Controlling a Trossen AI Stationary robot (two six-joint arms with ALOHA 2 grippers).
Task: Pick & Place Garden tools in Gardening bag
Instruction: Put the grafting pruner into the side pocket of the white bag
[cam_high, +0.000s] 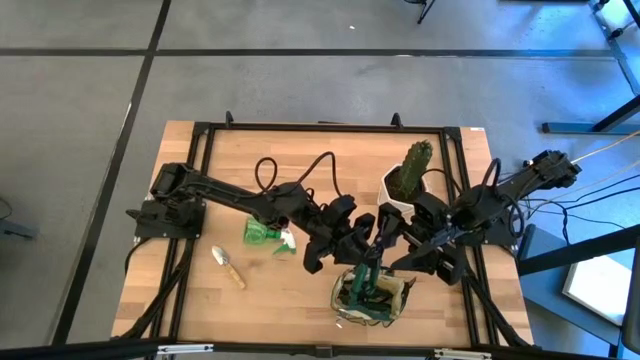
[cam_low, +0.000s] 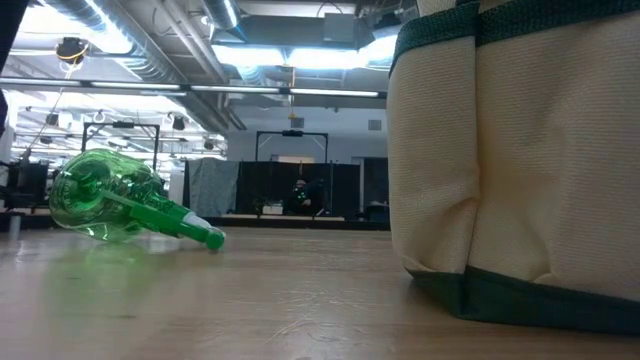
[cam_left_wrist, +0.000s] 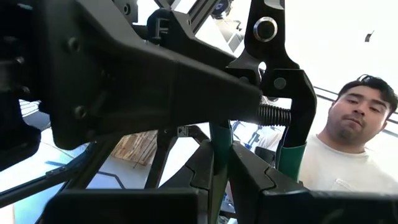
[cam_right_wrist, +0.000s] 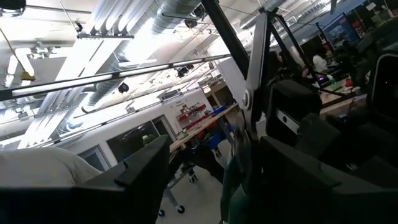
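Note:
Black pruning shears with green handles (cam_high: 376, 250) hang over the open olive-khaki gardening bag (cam_high: 338, 296), which fills the right of the low view (cam_low: 520, 160). My left gripper (cam_high: 345, 242) is shut on the shears. My right gripper (cam_high: 397, 238) is open, with a finger on either side of the shears (cam_right_wrist: 254, 93). Whether it touches them I cannot tell. A green spray bottle (cam_high: 262, 233) lies on its side on the table (cam_low: 110, 195). A wooden-handled trowel (cam_high: 228, 267) lies flat near it. My left gripper pinches one green handle of the shears (cam_left_wrist: 219, 146) between its two fingers (cam_left_wrist: 199, 183), below the spring. It comes from the table's left, slanting upward. The shears stand with the blade end up, lifted clear of the table, handles toward the bag's mouth.
A cactus in a white pot (cam_high: 408, 172) stands just behind the right gripper. Dark tool handles (cam_high: 362, 296) show inside the bag. Black frame rails (cam_high: 320, 127) border the wooden table. A person (cam_left_wrist: 354, 143) is beyond the table.

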